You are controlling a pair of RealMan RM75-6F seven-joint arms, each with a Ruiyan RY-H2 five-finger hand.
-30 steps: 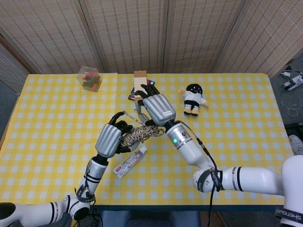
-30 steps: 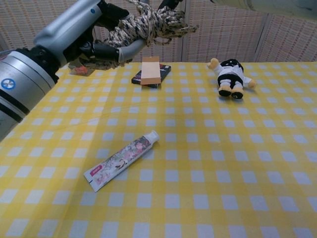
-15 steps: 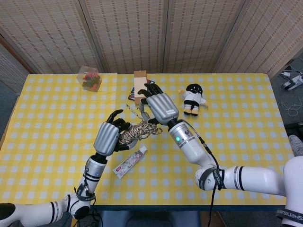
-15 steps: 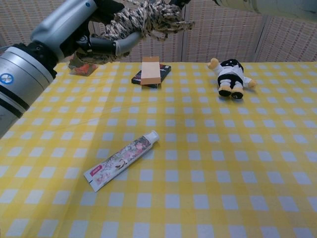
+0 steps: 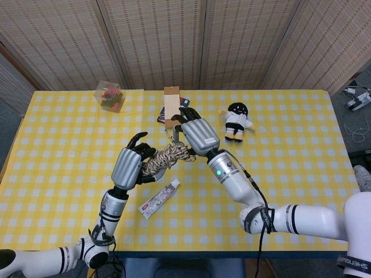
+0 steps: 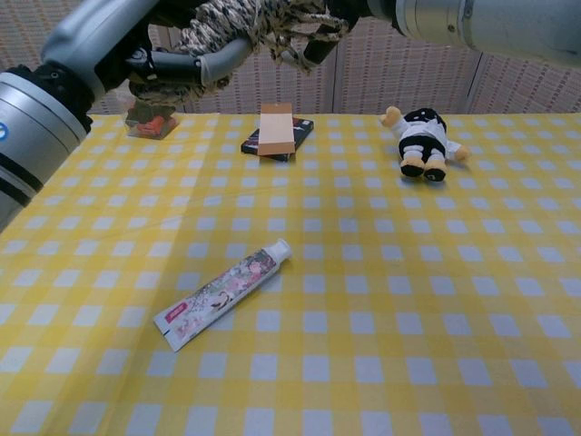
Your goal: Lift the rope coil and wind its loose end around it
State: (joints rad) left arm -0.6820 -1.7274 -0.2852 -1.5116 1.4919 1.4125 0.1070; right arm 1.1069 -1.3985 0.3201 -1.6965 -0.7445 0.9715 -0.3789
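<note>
The left hand (image 5: 128,166) holds the rope coil (image 5: 165,157) up over the table (image 5: 301,174), fingers curled round it. The right hand (image 5: 199,136) pinches the loose end. A hard tug could pull the coil free.

Both robot hands have ribbed silver-grey backs and black fingers. The left robot hand (image 5: 128,166) sits on a silver wrist ringed with black bands, with thin cables running beside it; the arm below turns white with black rings. The right robot hand (image 5: 197,134) carries a small white label on its back. Its forearm (image 5: 230,176) is a smooth silver cylinder with a lit green dot, and a black cable (image 5: 258,223) trails along it to a black-banded white elbow marked with grey lettering.
</note>
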